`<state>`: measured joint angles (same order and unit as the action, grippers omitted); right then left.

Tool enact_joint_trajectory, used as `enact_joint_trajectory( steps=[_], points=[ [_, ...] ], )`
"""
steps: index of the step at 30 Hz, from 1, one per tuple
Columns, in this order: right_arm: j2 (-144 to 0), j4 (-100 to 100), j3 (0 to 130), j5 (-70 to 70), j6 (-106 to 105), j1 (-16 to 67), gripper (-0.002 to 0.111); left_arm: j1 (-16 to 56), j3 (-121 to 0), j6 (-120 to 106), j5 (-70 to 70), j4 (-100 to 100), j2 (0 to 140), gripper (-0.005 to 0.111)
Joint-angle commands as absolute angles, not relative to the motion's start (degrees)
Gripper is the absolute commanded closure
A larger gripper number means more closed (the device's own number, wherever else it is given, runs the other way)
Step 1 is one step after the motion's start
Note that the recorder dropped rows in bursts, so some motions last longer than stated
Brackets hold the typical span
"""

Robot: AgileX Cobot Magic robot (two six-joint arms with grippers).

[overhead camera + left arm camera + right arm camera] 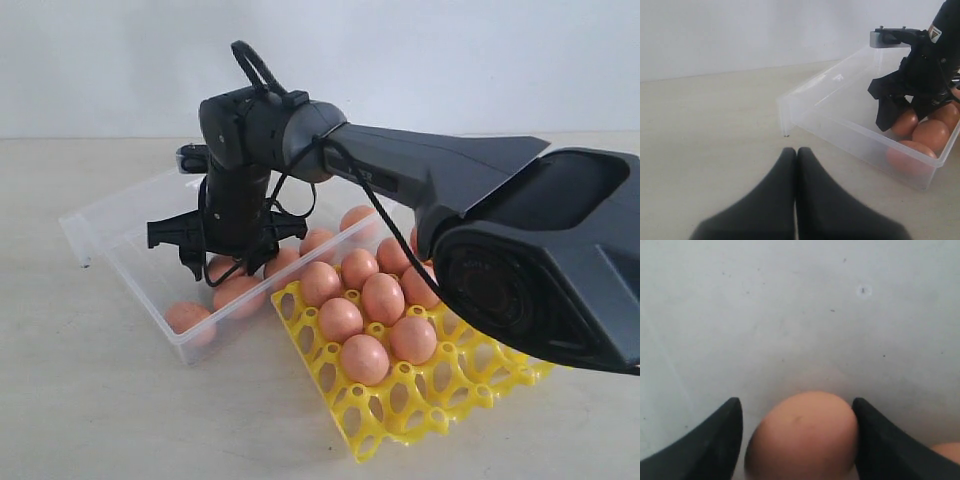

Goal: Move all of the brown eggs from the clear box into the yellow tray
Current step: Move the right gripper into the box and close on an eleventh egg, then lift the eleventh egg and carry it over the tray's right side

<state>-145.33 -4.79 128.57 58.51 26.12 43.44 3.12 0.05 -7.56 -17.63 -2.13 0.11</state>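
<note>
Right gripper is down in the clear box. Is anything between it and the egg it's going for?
Nothing visible is in the way. The right gripper stands open inside the clear box, with the brown egg between its fingers. A neighbouring egg sits outside the fingers, to one side.

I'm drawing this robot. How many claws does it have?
2. The right claw is open around a brown egg in the clear box; the left claw is shut over the table beside it.
</note>
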Motion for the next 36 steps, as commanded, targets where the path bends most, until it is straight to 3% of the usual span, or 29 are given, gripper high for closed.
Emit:
enact_joint_trajectory(
  steps=[1, 4, 23, 36],
  points=[
    [-146.4, -5.2, 128.6, 58.3, 26.5, 43.4, 0.08, 2.9, 0.0, -7.6, -17.4, -2.0, 0.0, 0.111],
    [-146.4, -5.2, 128.6, 58.3, 25.6, 43.4, 0.108, 2.9, 0.0, -7.6, -17.4, -2.0, 0.0, 0.111],
    [-133.3, -2.8, 128.6, 47.4, 13.1, 44.3, 0.108, 2.9, 0.0, -7.6, -17.4, -2.0, 0.0, 0.111],
    [-126.3, 25.8, 128.6, 36.4, 19.8, 61.9, 0.109, 2.9, 0.0, -7.6, -17.4, -2.0, 0.0, 0.111]
  ],
)
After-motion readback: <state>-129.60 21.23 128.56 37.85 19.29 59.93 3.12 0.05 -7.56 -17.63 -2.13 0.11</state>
